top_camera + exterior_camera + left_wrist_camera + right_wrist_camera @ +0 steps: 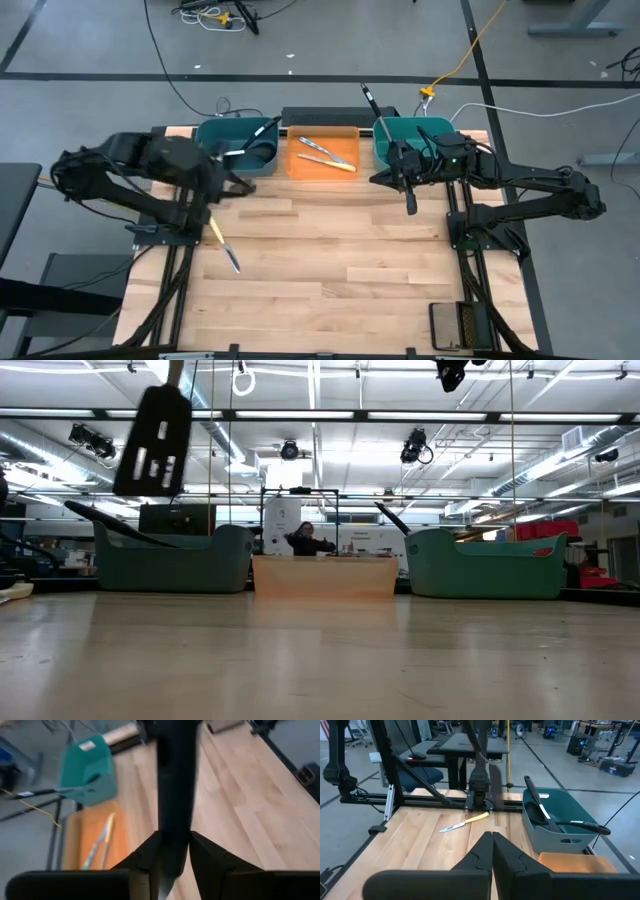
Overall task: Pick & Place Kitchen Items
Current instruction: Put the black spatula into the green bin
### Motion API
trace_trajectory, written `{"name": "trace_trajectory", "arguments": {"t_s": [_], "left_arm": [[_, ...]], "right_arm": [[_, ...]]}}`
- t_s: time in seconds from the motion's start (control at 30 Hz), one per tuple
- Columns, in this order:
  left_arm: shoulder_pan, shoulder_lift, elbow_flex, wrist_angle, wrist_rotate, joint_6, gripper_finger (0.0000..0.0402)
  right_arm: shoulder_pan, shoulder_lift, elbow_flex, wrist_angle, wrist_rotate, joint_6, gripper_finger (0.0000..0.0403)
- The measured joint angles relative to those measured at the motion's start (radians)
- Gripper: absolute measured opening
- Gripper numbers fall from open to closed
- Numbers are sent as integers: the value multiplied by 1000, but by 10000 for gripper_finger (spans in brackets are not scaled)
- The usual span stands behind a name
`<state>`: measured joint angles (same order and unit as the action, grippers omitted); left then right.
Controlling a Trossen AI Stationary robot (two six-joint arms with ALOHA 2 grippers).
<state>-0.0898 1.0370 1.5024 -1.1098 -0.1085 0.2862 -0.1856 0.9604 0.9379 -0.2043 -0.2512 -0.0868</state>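
I have my left gripper (173,859) pinching the handle of a black slotted plastic spatula (154,440), one finger (148,856) on each side of the shaft. The grip sits on the handle rather than the blade. That lets the slotted head hang free and high above the wooden table (330,270), at its far left, close to the left-hand teal plastic bin (212,134). I judge this to be the carrying stage, with the spatula raised clear of the bin wall after I lifted it out.

That teal bin still holds black round-bowled ladles (256,152), so it looks like the likely home for black tools. The orange tray (322,166) between the two teal bins holds a slim knife and a fork. This suggests the items are sorted by kind.

One yellow-handled silver-bladed knife (223,244) lies alone on the table, nearer than my left gripper and apart from every bin, not yet put away.

My right gripper (492,851) has its fingers pressed together on nothing. It waits over the table just in front of the right-hand teal bin (432,126), where a long black utensil (372,104) sticks out over the rim.
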Motion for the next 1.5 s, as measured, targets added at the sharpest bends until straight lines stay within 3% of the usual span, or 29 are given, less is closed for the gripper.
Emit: {"name": "trace_trajectory", "arguments": {"t_s": [0.27,0.67,1.5], "left_arm": [[21,-101,1,30,-38,-14,6],[28,-116,1,29,-107,-40,8],[28,-52,1,6,-111,-100,5]], "right_arm": [[0,0,0,10,0,0,5],[0,0,0,11,0,0,5],[0,0,0,10,0,-1,5]]}}
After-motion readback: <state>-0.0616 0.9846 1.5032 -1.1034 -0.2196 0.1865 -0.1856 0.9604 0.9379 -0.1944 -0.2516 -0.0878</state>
